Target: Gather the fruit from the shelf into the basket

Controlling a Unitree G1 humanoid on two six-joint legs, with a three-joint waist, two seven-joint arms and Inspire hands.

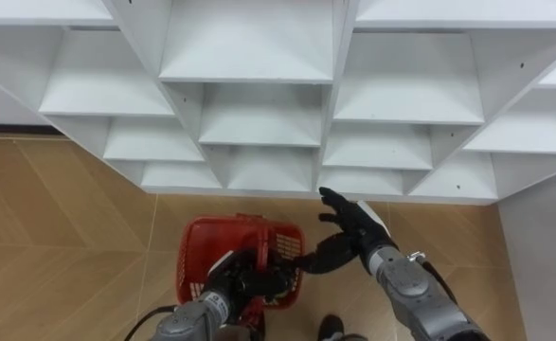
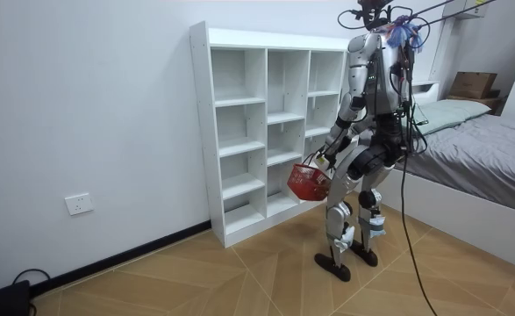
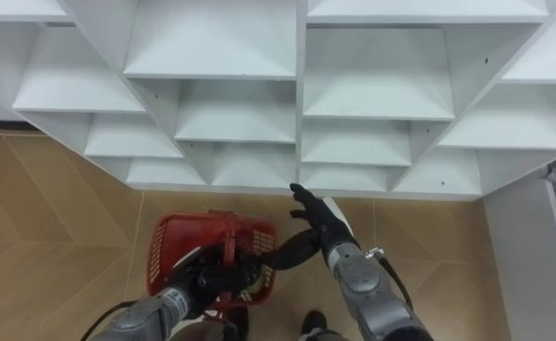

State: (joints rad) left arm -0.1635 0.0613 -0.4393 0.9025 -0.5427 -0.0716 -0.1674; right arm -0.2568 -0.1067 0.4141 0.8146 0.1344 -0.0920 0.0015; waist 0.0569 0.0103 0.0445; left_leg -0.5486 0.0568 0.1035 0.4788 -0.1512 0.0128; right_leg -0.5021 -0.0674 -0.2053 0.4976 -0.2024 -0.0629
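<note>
Release seemed our step: left hand (image 1: 247, 281) gripping the red basket (image 1: 194, 251) at lower centre, right hand (image 1: 353, 229) spread wide beside it, we judged a retreat from the basket next.

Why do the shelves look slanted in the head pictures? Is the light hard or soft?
Left eye view: the white open-fronted shelf unit is seen from above, so its uprights fan apart; soft even light, no glare on the red plastic basket. Room view: the same uprights stand straight, compartments faintly shaded.
</note>
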